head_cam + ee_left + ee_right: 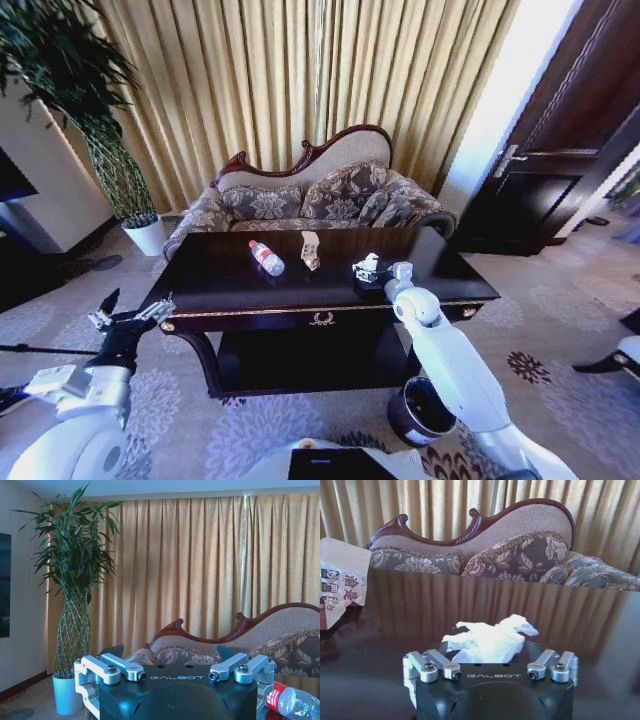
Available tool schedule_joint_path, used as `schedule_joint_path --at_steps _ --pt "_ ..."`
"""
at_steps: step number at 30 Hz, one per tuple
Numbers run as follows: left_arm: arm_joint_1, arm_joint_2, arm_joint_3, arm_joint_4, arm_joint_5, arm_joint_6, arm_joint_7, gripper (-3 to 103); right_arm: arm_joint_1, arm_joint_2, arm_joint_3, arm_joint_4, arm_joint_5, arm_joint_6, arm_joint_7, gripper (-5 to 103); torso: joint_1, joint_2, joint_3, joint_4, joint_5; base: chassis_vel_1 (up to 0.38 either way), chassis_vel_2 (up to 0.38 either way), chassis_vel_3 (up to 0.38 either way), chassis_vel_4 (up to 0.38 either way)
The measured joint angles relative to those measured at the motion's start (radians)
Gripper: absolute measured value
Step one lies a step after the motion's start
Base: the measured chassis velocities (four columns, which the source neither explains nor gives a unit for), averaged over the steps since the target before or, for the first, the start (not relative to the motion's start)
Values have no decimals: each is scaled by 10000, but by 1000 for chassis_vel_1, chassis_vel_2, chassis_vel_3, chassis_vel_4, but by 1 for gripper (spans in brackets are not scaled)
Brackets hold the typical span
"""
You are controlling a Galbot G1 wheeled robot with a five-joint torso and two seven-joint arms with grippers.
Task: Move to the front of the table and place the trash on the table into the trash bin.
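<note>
On the shiny dark table lie a clear plastic bottle, a crinkly tan wrapper and a white crumpled scrap. The right gripper reaches over the table to the scrap; it is not yet pinching. The left gripper waits, fingers apart, beside the table's left corner. The round trash bin sits on patterned carpet.

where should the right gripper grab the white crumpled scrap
Pinch the raised middle fold of the white scrap, coming straight on from the robot's side, where the right gripper already faces it. It sits crumpled and peaked on the table, so the ridge gives purchase.
</note>
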Motion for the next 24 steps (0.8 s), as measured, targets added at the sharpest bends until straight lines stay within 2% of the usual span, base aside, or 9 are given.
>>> schedule_joint_path --at_steps 2,4,7,8,10,11,18,22,24 --pt "-3 -2 6 0 -2 -1 1 100 -36 -7 10 5 -41 25 -1 78 0 0 0 0 0 0 0 0 0" --pt "-3 -3 5 0 -2 -3 3 100 -50 -9 17 10 -47 39 -3 78 0 0 0 0 0 0 0 0 0" --pt "-3 -3 5 0 -3 -7 7 100 -87 -12 49 25 -54 127 -5 61 -1 0 0 0 0 0 0 0 0" --pt "-3 -3 5 0 -3 -7 7 100 -87 -12 49 25 -54 127 -5 61 -1 0 0 0 0 0 0 0 0" --pt "-2 -3 9 0 -3 -14 13 100 -122 -21 88 40 -58 211 -8 50 -1 0 0 0 0 0 0 0 0" --pt "-2 -5 14 0 -3 -18 14 100 -139 -25 105 48 -59 229 -11 50 -2 0 0 0 0 0 0 0 0" --pt "1 -12 37 0 -3 -23 32 100 -221 -40 180 83 -61 275 -28 28 -2 0 0 0 0 0 0 0 0" --pt "20 -3 34 0 -2 -35 43 100 -275 -42 247 110 -49 333 -36 7 -2 0 0 0 0 0 0 0 0" --pt "21 1 30 0 -1 -43 44 100 -288 -43 263 121 -46 374 -38 3 -2 0 0 0 0 0 0 0 0"
